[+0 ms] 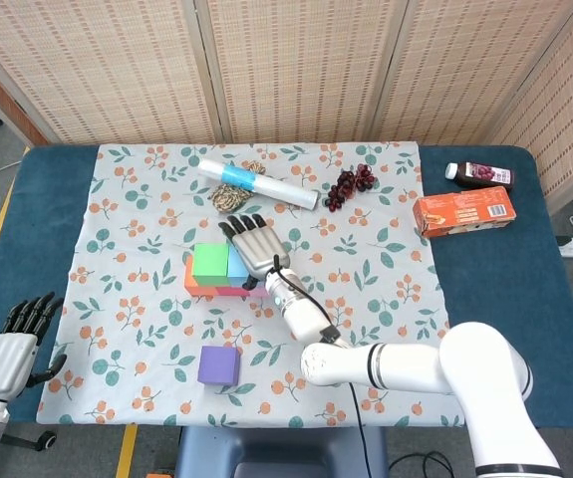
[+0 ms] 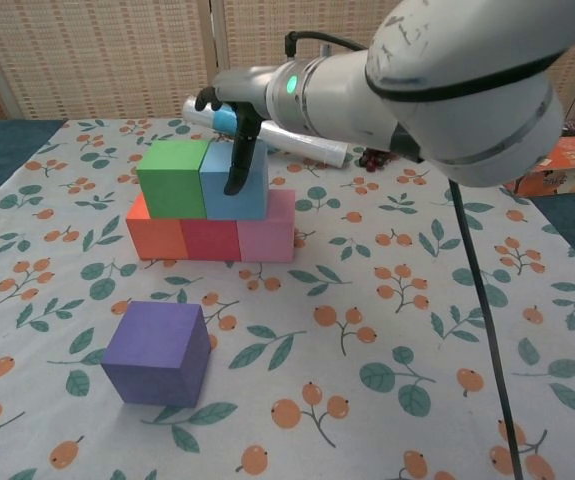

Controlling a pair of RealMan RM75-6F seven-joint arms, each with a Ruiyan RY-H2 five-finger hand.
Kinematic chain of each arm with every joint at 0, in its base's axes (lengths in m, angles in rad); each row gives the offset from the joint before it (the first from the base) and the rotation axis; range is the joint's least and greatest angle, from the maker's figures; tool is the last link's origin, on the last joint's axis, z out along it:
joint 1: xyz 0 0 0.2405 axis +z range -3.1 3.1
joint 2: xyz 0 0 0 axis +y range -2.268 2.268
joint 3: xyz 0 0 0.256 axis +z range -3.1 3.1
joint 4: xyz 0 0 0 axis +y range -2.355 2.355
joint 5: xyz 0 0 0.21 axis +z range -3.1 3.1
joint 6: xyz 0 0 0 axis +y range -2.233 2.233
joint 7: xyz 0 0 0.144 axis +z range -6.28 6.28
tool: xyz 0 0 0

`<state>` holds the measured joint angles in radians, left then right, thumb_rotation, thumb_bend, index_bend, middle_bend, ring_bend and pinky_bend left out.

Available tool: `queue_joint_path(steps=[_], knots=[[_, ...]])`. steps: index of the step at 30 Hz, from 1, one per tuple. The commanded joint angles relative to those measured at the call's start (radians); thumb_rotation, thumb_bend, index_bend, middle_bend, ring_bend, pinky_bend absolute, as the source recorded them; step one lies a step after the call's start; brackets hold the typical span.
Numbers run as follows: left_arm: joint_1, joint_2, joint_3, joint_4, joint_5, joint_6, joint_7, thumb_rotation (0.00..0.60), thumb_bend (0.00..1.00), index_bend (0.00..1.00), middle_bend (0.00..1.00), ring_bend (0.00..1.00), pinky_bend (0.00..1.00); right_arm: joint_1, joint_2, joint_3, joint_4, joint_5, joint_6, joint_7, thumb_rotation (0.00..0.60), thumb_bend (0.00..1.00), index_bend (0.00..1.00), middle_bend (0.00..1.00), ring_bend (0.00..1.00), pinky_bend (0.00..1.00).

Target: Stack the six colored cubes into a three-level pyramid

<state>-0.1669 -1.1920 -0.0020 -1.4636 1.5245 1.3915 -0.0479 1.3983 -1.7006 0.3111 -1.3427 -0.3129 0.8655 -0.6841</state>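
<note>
The right robot hand (image 1: 253,246), fingers spread flat and holding nothing, should lift gently off the blue cube (image 2: 235,181) in mid-frame, then fetch the purple cube (image 2: 157,352) at lower left.

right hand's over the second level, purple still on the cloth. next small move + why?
Probably lift the right hand clear of the blue cube and swing toward the purple cube. Two levels look done, green beside blue; purple sits alone on the cloth, and the hand holds nothing.
</note>
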Motion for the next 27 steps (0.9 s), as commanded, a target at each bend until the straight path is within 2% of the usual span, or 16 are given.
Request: queue_joint_path(steps=[1, 27], knots=[[0.000, 0.001, 0.000, 0.000, -0.001, -0.001, 0.000, 0.600, 0.32, 0.00, 0.00, 0.00, 0.05, 0.001, -0.011, 0.006, 0.015, -0.011, -0.001, 0.009, 0.600, 0.00, 0.00, 0.00, 0.00, 0.00], [0.002, 0.000, 0.000, 0.009, -0.001, 0.000, -0.010, 0.600, 0.32, 0.00, 0.00, 0.00, 0.05, 0.010, -0.054, 0.025, 0.081, -0.026, -0.002, 0.003, 0.600, 0.00, 0.00, 0.01, 0.00, 0.00]])
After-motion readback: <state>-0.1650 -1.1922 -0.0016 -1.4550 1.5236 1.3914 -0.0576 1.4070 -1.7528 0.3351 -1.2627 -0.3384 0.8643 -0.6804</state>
